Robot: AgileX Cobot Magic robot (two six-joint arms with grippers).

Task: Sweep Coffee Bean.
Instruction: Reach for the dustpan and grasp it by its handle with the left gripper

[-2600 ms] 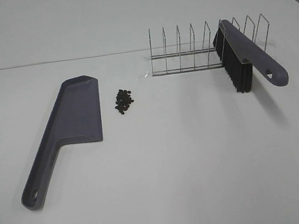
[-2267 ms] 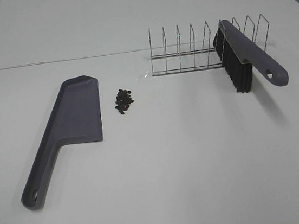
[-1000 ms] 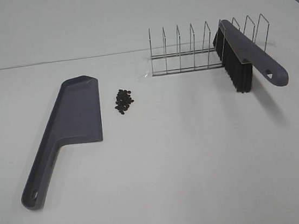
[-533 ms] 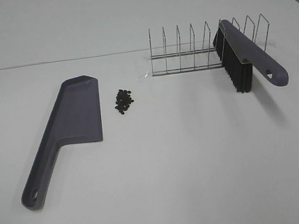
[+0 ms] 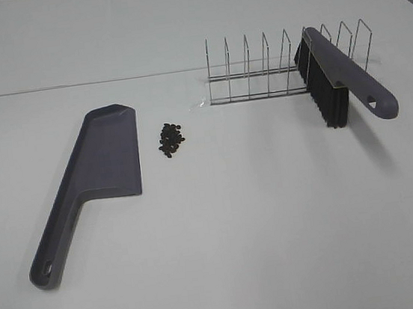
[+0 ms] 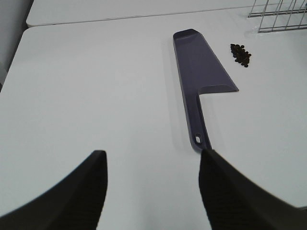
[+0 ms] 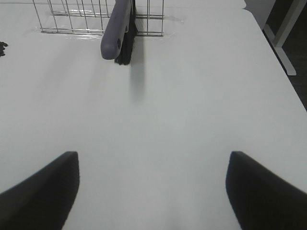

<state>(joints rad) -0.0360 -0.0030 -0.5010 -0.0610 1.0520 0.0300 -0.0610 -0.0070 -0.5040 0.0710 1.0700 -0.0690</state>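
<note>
Two empty grippers sat short of their tools, each with a handle pointing its way.
On the left, the left gripper [image 6: 152, 158] had its jaws apart with nothing between them. The grey-purple dustpan [image 5: 105, 155] lay flat on the white table [image 5: 259, 216] ahead of it, its long axis running away from the arm and its holed handle end nearest the fingers, not touching them. The coffee bean [image 5: 171, 139] cluster sat on the table just beside the pan's straight long edge, on the side toward the middle, well apart from both grippers and nearer the left arm. Farther right, a wire rack [image 5: 271, 67] propped the black-bristled brush [image 5: 340, 78], whose handle slanted out toward the right gripper [image 7: 152, 158]. That gripper's jaws were also spread wide and empty, well short of the handle, so the brush seemed the right arm's to take.
</note>
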